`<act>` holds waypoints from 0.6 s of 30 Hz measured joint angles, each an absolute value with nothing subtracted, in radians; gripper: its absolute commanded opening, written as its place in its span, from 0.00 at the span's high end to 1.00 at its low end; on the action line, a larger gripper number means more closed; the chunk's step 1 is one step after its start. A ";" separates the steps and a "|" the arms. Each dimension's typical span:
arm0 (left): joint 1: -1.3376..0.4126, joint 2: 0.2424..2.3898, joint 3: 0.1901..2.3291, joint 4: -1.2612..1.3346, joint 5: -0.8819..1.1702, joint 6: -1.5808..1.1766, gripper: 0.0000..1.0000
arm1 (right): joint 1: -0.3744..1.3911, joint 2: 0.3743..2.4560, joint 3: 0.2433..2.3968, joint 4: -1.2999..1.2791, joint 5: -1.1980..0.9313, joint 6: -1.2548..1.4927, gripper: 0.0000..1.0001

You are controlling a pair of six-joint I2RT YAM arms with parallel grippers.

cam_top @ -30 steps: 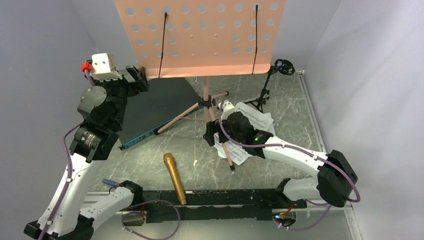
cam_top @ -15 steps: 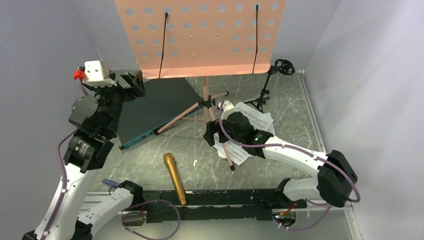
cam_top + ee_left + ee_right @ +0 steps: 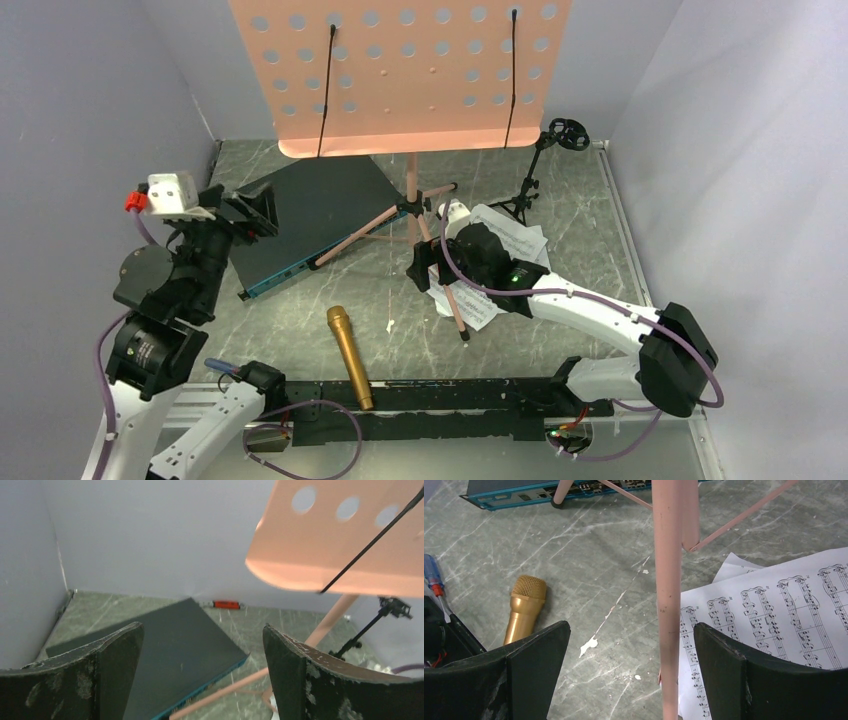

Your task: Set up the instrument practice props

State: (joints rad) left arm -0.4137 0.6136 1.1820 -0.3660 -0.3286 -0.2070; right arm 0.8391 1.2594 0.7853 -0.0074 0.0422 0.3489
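Note:
The pink perforated music stand [image 3: 400,70] stands at the back on tripod legs. Its near leg [image 3: 669,605] runs between the jaws of my open right gripper [image 3: 631,670], untouched by either; the gripper shows in the top view [image 3: 425,268]. Two white sheet-music pages [image 3: 515,240] lie flat under that arm, also in the right wrist view [image 3: 774,625]. The gold microphone [image 3: 350,355] lies on the table near the front. The small black tripod mic stand [image 3: 535,175] stands at the back right. My left gripper [image 3: 255,210] is open and empty, above the table's left side.
A dark flat panel with a teal edge [image 3: 300,220] lies at the back left, under a tripod leg. A blue-handled screwdriver [image 3: 431,572] lies by the arm bases. A small red object [image 3: 226,604] lies at the back wall. Grey walls enclose the table.
My left arm has drawn back to the left and nearer, away from the stand's desk, its gripper still open. The right arm has not moved.

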 measured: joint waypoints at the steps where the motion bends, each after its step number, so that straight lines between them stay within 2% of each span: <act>1: -0.414 0.603 1.165 -0.384 -0.330 -0.215 0.07 | 0.839 1.258 0.785 -0.007 0.042 0.349 0.01; 13: -0.414 0.591 0.934 -0.566 -0.306 -0.389 0.07 | 0.831 1.243 0.785 -0.009 0.034 0.350 0.00; 18: -0.414 0.638 0.852 -0.592 -0.255 -0.464 0.07 | 0.750 1.229 0.781 -0.001 -0.064 0.381 0.01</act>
